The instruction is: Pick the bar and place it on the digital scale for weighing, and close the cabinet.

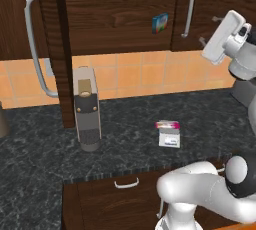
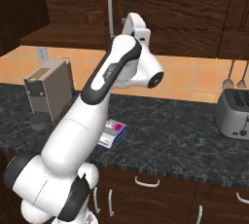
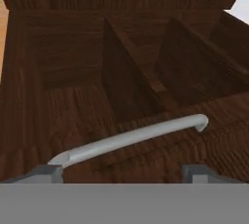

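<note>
The pink and white bar (image 1: 167, 124) (image 2: 116, 127) lies on the far part of the small white digital scale (image 1: 169, 139) (image 2: 108, 139) on the dark counter. The dark brown wall cabinet (image 1: 115, 4) has its left door (image 1: 56, 49) swung out towards me, with its long pale handle (image 1: 33, 44) facing left. My gripper (image 1: 208, 29) (image 3: 122, 173) is raised high at the right, open, facing the cabinet's right door. That door's pale handle (image 1: 189, 6) (image 2: 111, 4) (image 3: 131, 140) runs across just ahead of the widely spread fingertips (image 3: 48, 172). Nothing is held.
A blue-green box (image 1: 160, 23) stands inside the open cabinet. A grey-and-tan coffee machine (image 1: 87, 106) (image 2: 47, 91) stands on the counter by the open door's edge. A toaster (image 2: 233, 113) sits at the right, with utensils hanging above it. Drawers (image 1: 126, 183) line the counter front.
</note>
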Available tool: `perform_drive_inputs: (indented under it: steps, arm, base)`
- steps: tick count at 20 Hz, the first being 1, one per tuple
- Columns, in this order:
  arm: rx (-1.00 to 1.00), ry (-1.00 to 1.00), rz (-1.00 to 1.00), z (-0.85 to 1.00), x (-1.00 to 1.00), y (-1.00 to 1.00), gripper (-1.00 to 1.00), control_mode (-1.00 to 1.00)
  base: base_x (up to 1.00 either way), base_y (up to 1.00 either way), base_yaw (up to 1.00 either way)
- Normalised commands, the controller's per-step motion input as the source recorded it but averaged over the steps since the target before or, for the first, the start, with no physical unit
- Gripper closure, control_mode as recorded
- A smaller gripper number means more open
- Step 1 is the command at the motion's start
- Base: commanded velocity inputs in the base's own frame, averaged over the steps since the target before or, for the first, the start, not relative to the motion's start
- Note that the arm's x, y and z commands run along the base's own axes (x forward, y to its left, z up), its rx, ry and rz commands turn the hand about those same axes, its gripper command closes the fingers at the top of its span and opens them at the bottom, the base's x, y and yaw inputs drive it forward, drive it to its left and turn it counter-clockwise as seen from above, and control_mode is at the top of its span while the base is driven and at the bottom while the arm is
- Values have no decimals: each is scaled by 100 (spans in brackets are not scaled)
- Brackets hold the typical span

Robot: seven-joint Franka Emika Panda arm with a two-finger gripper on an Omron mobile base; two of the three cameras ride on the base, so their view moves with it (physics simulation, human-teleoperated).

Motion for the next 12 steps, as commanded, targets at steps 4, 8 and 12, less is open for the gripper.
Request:
perform_drive_inputs:
  steps: [4, 8, 12]
  arm:
    - [3, -18, 2, 4, -100, 41, -100, -100]
    - [0, -21, 3, 0, -100, 59, -100, -100]
    - [-3, -16, 7, 8, -92, 58, -100, -100]
  base:
    - [0, 0, 0]
    - [0, 0, 0]
    - [0, 0, 0]
